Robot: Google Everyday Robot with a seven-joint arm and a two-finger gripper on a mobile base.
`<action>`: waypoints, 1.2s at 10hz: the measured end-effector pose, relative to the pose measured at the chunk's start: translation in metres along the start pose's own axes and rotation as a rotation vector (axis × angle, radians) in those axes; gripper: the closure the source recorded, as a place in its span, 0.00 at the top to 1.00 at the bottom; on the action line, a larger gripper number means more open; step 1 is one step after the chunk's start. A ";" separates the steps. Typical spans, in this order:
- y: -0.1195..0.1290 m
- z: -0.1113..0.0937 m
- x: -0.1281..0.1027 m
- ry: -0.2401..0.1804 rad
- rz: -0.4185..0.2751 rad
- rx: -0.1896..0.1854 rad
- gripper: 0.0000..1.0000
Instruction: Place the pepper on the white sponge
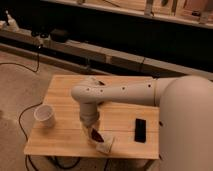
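The dark red pepper [96, 134] is close to the white sponge [105, 146], near the table's front edge. My gripper [93, 125] hangs at a slight tilt from the white arm, right at the pepper. I cannot tell whether it touches or holds the pepper. The arm reaches in from the right and covers part of the table's middle.
A white cup [45, 116] stands at the left of the wooden table [65, 90]. A black rectangular block [140, 130] lies at the right front. A dark object [100, 82] sits behind the arm. Cables run over the floor at the left.
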 end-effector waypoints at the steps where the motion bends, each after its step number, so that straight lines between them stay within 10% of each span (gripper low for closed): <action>1: 0.001 0.004 -0.018 -0.030 -0.002 0.015 0.38; 6: 0.024 0.025 -0.067 -0.078 0.020 -0.010 0.38; 12: 0.034 0.051 -0.057 -0.045 -0.011 -0.066 0.38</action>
